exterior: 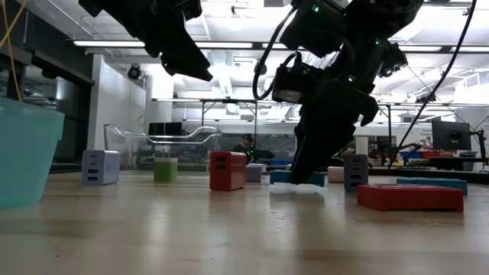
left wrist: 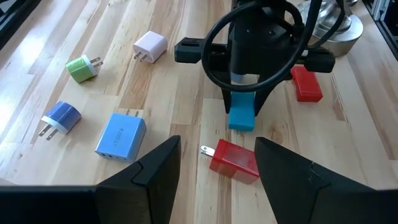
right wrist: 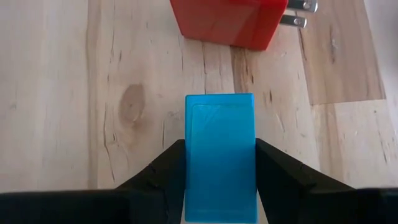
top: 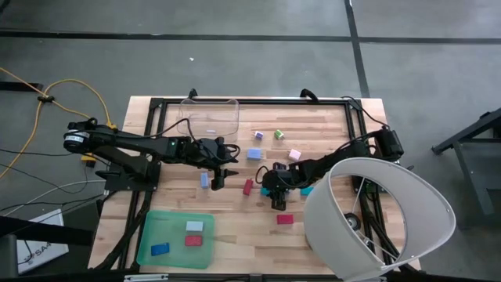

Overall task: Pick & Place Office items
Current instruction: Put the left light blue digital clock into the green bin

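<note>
My right gripper [right wrist: 221,149] is shut on a teal block [right wrist: 221,155] near the table's middle, right of a red charger [left wrist: 235,162]. My left gripper [left wrist: 217,152] hangs open above the table a little left of it, with nothing between its fingers; the red charger lies on the wood below and ahead of them. More office items lie flat on the wood: a light blue charger [left wrist: 121,135], a blue plug [left wrist: 62,117], a green plug [left wrist: 82,68], a white plug [left wrist: 151,46] and a flat red block [left wrist: 306,84]. My right gripper pinches the teal block's two long sides [right wrist: 186,163] between its two fingers. The fingers come slanting down from the table's right side and lie along the block. The block's free end [left wrist: 241,122] points level toward the red charger; whether it touches the table I cannot tell.
A green tray [top: 149,235] at the near left holds three small items. A clear bin [top: 210,117] stands at the far edge. A large white shade [top: 376,219] covers the near right corner. Another teal piece [top: 307,190] lies beside my right arm.
</note>
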You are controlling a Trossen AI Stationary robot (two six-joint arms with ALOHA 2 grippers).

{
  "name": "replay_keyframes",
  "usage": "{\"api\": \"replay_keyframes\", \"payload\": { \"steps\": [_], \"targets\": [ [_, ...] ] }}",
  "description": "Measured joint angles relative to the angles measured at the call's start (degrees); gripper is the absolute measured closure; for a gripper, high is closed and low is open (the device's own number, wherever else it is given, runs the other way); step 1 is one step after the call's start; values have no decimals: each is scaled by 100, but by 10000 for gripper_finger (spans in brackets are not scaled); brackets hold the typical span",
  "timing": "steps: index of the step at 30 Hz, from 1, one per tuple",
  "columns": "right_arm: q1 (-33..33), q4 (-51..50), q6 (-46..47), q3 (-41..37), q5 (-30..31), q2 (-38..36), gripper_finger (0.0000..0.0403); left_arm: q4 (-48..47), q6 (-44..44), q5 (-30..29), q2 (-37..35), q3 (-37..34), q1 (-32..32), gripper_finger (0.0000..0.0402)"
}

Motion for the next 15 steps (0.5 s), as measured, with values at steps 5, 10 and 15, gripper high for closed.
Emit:
{"api": "replay_keyframes", "payload": {
  "steps": [5,10,15],
  "targets": [
    [-2,-1,-70,0,-102,-247,255,42,0,-2,0,0,1,202],
    [-11,41,-271,38,-90,-617,255,68,0,-2,0,0,0,202],
    [-131,9,-369,422,-106,-742,255,109,0,-2,0,0,2,202]
  ]
}}
